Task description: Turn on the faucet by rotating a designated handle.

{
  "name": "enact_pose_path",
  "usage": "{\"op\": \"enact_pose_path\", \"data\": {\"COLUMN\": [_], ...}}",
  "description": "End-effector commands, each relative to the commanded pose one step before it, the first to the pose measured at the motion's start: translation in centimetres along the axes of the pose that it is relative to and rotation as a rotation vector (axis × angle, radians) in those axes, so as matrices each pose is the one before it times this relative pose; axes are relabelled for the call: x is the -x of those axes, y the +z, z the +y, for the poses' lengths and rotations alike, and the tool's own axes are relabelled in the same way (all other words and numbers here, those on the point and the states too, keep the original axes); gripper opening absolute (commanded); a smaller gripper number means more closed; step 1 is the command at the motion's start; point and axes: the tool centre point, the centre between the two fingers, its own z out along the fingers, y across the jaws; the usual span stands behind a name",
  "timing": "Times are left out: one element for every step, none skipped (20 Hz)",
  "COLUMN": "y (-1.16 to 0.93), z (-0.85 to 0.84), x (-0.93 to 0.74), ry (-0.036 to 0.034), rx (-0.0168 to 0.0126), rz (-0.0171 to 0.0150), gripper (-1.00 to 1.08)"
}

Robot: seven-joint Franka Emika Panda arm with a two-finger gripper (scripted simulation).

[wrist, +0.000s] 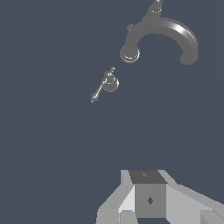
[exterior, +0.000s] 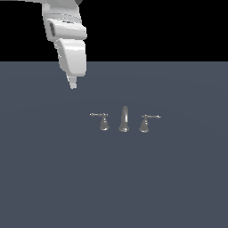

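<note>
The faucet is a small shiny grey three-piece set on the dark floor. Its tall curved spout [exterior: 124,119] [wrist: 162,31] stands in the middle. The handle [exterior: 103,121] [wrist: 107,83] sits on the exterior view's left of the spout, its thin lever pointing left. A twin handle [exterior: 144,123] [wrist: 155,6] stands on the other side, lever pointing right. My gripper [exterior: 72,83] [wrist: 146,192] hangs well above and to the exterior view's left of the handle, touching nothing. Its fingers are pressed together and hold nothing.
The faucet stands on a flat dark blue-grey surface [exterior: 53,178] that stretches all round it. My white arm [exterior: 67,31] comes down from the exterior view's upper left.
</note>
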Motion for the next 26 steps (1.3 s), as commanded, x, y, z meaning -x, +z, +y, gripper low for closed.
{"op": "enact_pose_path", "data": {"y": [1.267, 0.510, 0.519, 0.529, 0.541, 0.553, 0.568, 0.583, 0.600, 0.619, 0.637, 0.633, 0.619, 0.604, 0.586, 0.567, 0.544, 0.519, 0.492, 0.465, 0.436, 0.403, 0.369, 0.337, 0.304, 0.271], "z": [-0.919, -0.370, -0.376, -0.383, -0.392, -0.401, -0.412, -0.424, -0.438, -0.453, -0.468, -0.467, -0.460, -0.451, -0.441, -0.430, -0.417, -0.399, -0.379, -0.362, -0.344, -0.324, -0.301, -0.277, -0.251, -0.224], "x": [-0.645, -0.264, -0.270, -0.276, -0.283, -0.292, -0.301, -0.310, -0.322, -0.333, -0.346, -0.345, -0.340, -0.333, -0.325, -0.317, -0.306, -0.292, -0.278, -0.263, -0.251, -0.235, -0.218, -0.200, -0.180, -0.161], "ry": [0.04909, 0.01973, 0.02008, 0.02047, 0.02092, 0.02144, 0.02202, 0.02265, 0.02337, 0.02415, 0.02495, 0.02487, 0.02442, 0.02390, 0.02334, 0.02270, 0.02192, 0.02096, 0.01990, 0.01891, 0.01795, 0.01681, 0.01557, 0.01432, 0.01295, 0.01155], "rx": [0.00071, 0.00057, 0.00061, 0.00064, 0.00068, 0.00071, 0.00074, 0.00076, 0.00079, 0.00081, 0.00082, 0.00081, 0.00078, 0.00074, 0.00071, 0.00067, 0.00063, 0.00059, 0.00055, 0.00051, 0.00048, 0.00045, 0.00042, 0.00039, 0.00035, 0.00031], "rz": [0.00201, 0.00080, 0.00086, 0.00091, 0.00097, 0.00102, 0.00108, 0.00113, 0.00119, 0.00123, 0.00127, 0.00125, 0.00121, 0.00115, 0.00107, 0.00096, 0.00088, 0.00081, 0.00075, 0.00064, 0.00048, 0.00031, 0.00018, 0.00011, 0.00008, 0.00006], "gripper": [-1.00, -1.00, -1.00, -1.00, -1.00, -1.00, -1.00, -1.00, -1.00, -1.00, -1.00, -1.00, -1.00, -1.00, -1.00, -1.00, -1.00, -1.00, -1.00, -1.00, -1.00, -1.00, -1.00, -1.00, -1.00, -1.00]}}
